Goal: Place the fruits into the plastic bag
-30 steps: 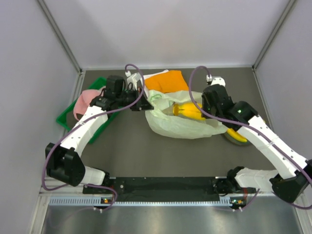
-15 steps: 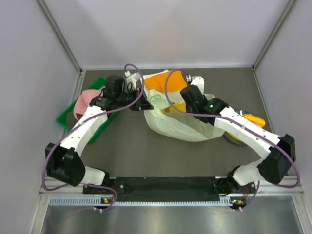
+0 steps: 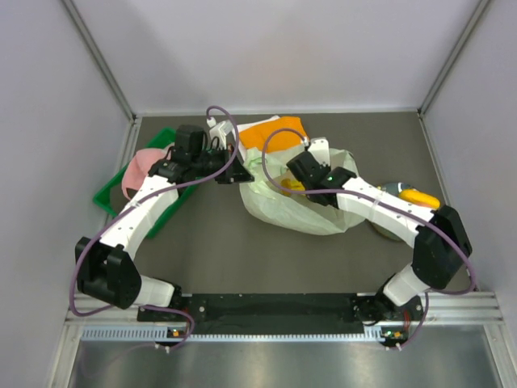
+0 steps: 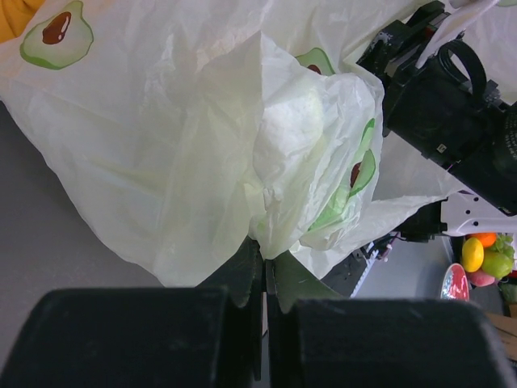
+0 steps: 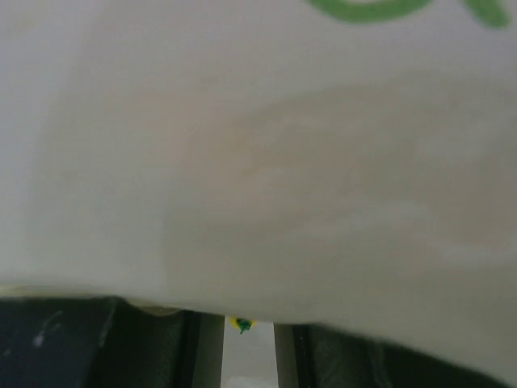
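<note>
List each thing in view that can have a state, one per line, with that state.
plastic bag, crumpled, one edge pinched.
left end effector, shut on the plastic bag's edge.
right end effector, at the bag's mouth; open or shut unclear.
banana bunch at right, outside the bag, untouched.
yellow fruit, by the right end effector at the bag's mouth, mostly hidden.
orange cloth, flat behind the bag, partly covered.

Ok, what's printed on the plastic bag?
Small avocado halves on the pale green plastic bag; clearest in the left wrist view.
</note>
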`<move>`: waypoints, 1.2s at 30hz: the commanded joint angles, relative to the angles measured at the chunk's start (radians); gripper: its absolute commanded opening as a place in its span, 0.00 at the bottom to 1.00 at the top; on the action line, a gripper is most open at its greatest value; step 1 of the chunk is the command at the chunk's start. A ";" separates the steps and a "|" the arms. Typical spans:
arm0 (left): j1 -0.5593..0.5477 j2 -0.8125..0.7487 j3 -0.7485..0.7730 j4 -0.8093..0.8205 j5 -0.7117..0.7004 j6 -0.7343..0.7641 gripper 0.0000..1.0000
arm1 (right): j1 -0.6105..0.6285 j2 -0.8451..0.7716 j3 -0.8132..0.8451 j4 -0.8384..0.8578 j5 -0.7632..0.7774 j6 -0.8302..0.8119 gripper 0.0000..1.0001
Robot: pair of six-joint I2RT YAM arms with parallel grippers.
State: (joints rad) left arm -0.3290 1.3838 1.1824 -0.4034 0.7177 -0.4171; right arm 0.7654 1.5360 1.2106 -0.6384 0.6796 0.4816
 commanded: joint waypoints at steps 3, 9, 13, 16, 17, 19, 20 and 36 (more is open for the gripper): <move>0.004 -0.031 0.002 0.035 0.008 0.017 0.00 | 0.011 0.026 0.004 0.025 0.012 0.043 0.00; 0.004 -0.031 0.002 0.034 0.006 0.018 0.00 | 0.011 0.026 -0.022 0.016 -0.021 0.063 0.16; 0.005 -0.029 0.002 0.034 0.006 0.018 0.00 | 0.009 0.038 -0.017 -0.007 -0.025 0.066 0.30; 0.004 -0.029 0.000 0.034 0.006 0.018 0.00 | 0.011 0.039 -0.010 -0.010 -0.025 0.064 0.38; 0.005 -0.029 0.000 0.032 0.005 0.018 0.00 | 0.011 0.042 -0.006 -0.009 -0.028 0.061 0.41; 0.004 -0.029 0.000 0.034 0.003 0.018 0.00 | 0.011 0.044 -0.002 -0.014 -0.032 0.055 0.52; 0.004 -0.029 0.000 0.034 0.003 0.018 0.00 | 0.009 0.047 0.004 -0.017 -0.035 0.046 0.56; 0.004 -0.025 -0.001 0.034 0.009 0.018 0.00 | 0.011 -0.095 0.009 0.040 -0.170 0.043 0.70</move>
State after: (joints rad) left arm -0.3290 1.3838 1.1824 -0.4034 0.7177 -0.4168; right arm 0.7654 1.5578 1.1923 -0.6651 0.5648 0.5247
